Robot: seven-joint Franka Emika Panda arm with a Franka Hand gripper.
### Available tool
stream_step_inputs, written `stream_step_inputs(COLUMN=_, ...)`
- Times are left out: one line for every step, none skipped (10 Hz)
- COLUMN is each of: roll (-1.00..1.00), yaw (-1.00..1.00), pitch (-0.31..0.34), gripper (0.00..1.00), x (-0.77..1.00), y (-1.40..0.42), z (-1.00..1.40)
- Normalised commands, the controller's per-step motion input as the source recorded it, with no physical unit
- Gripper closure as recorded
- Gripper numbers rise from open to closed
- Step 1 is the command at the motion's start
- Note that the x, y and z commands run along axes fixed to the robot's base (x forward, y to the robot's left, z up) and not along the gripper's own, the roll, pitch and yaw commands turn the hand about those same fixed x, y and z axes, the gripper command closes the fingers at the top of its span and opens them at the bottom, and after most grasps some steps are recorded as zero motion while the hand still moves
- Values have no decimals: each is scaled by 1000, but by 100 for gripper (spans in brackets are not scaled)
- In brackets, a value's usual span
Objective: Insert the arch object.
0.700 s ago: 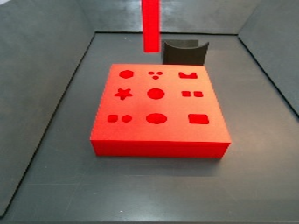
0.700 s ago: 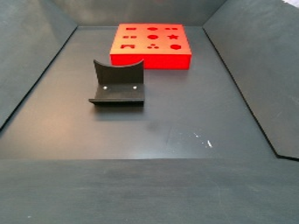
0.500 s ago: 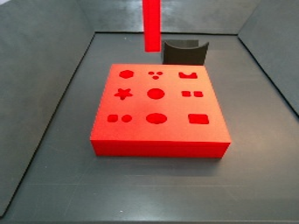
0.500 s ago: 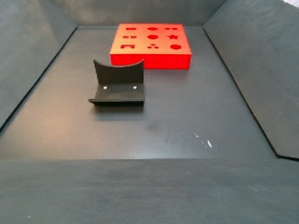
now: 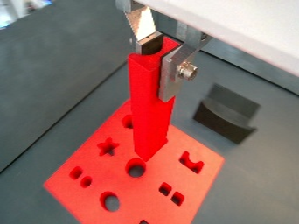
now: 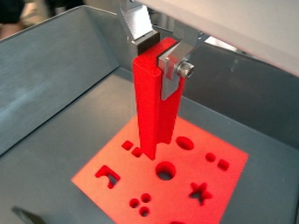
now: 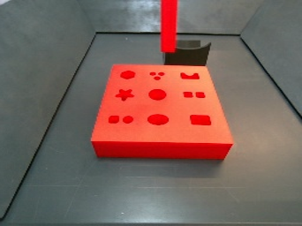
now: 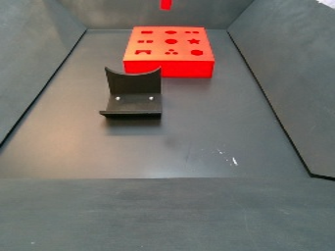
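Note:
The arch object (image 5: 149, 109), a long bright red bar, hangs upright in my gripper (image 5: 160, 57). The silver fingers (image 5: 173, 72) are shut on its upper end, as both wrist views show. The gripper (image 6: 162, 54) holds the bar (image 6: 153, 109) high above the red holed board (image 6: 216, 179). In a side view the bar (image 7: 169, 26) comes down from above the frame over the board's (image 7: 160, 141) far edge. In a side view only the bar's lower tip (image 8: 167, 4) shows above the board (image 8: 169, 61). The gripper itself is out of both side views.
The fixture (image 7: 189, 51) stands just beyond the board, and shows in a side view (image 8: 132, 93) and in a wrist view (image 5: 228, 114). An arch-shaped hole (image 7: 189, 77) lies near the board's far right corner. Grey walls (image 7: 48, 88) ring the dark floor.
The bar has moved to the right in a side view, toward the fixture. Its lower tip now shows at the upper edge of a side view.

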Motion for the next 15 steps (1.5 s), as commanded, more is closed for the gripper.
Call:
stream_step_inputs(roll=90, yaw=-834, pitch=0, gripper=100, x=283, y=154, z=-183)
stream_step_inputs(roll=117, yaw=-834, pitch=0, gripper=100, x=277, y=137, z=-206)
stream_step_inputs(roll=184, yaw=-797, pitch=0, gripper=100, x=380, y=77, z=-280)
stream_step_inputs(roll=209, yaw=-774, pitch=0, gripper=100, x=406, y=66, z=-329)
stream_step_inputs(roll=231, yaw=-746, pitch=0, gripper=100, x=400, y=83, z=-386)
stream_step_inputs(roll=226, yaw=-751, pitch=0, gripper=100, x=380, y=91, z=-389)
stream_step_inputs(roll=171, yaw=-811, pitch=0, gripper=100, x=271, y=120, z=-349)
stream_step_inputs(roll=87, yaw=-906, pitch=0, gripper=100, x=111, y=111, z=-303)
stream_step_inputs(roll=11, yaw=-966, pitch=0, gripper=100, x=66, y=86, z=-297)
stream_step_inputs(roll=0, yaw=-991, pitch=0, gripper=100, x=60, y=66, z=-291)
stream_step_inputs(roll=0, yaw=-1000, pitch=0, gripper=100, x=57, y=43, z=-260)
stream_step_inputs(roll=-13, yaw=-1000, pitch=0, gripper=100, x=80, y=9, z=-206)
stream_step_inputs(roll=-40, yaw=-1000, pitch=0, gripper=100, x=117, y=3, z=-160)
stream_step_inputs(roll=-93, yaw=-957, pitch=-27, gripper=100, x=174, y=14, z=-66)
stream_step_inputs(roll=-80, yaw=-969, pitch=-20, gripper=100, x=163, y=9, z=-80)
